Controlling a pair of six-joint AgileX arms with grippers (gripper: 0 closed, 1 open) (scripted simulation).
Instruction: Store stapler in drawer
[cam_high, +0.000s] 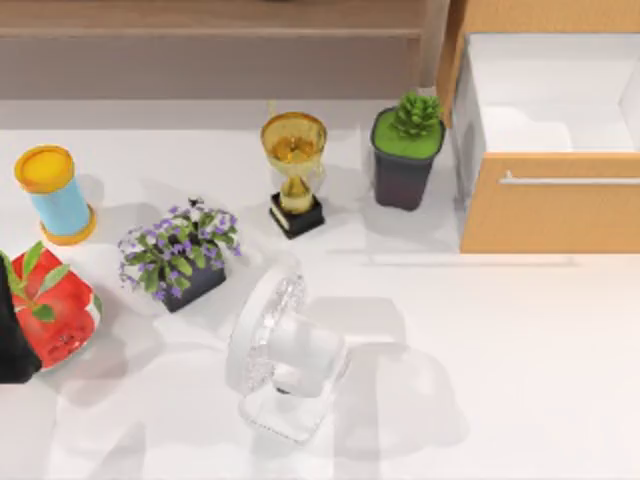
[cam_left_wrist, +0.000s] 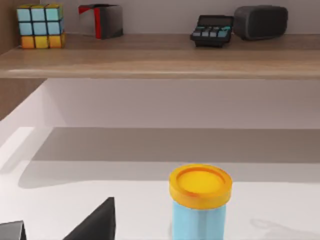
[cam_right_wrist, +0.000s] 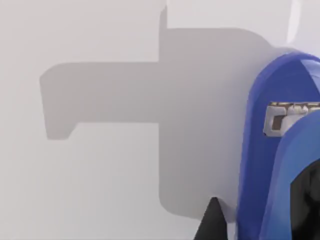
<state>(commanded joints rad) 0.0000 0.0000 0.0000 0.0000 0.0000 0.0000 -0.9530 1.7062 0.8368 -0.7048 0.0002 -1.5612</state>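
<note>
The blue stapler (cam_right_wrist: 280, 150) is seen pinched by the right gripper (cam_right_wrist: 260, 220) at the right wrist view's lower right – drawer (cam_high: 545, 205) sits open, upper right, top view.

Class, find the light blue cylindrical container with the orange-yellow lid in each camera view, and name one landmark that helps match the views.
Top view: the light blue cylindrical container with the orange-yellow lid stands upright near the table's left edge, in front of the long brown wooden shelf.
Left wrist view: the container is close to the camera, with the shelf beyond it.
Right wrist view: a blue stapler over a white surface instead.
Shared landmark: the shelf.
</note>
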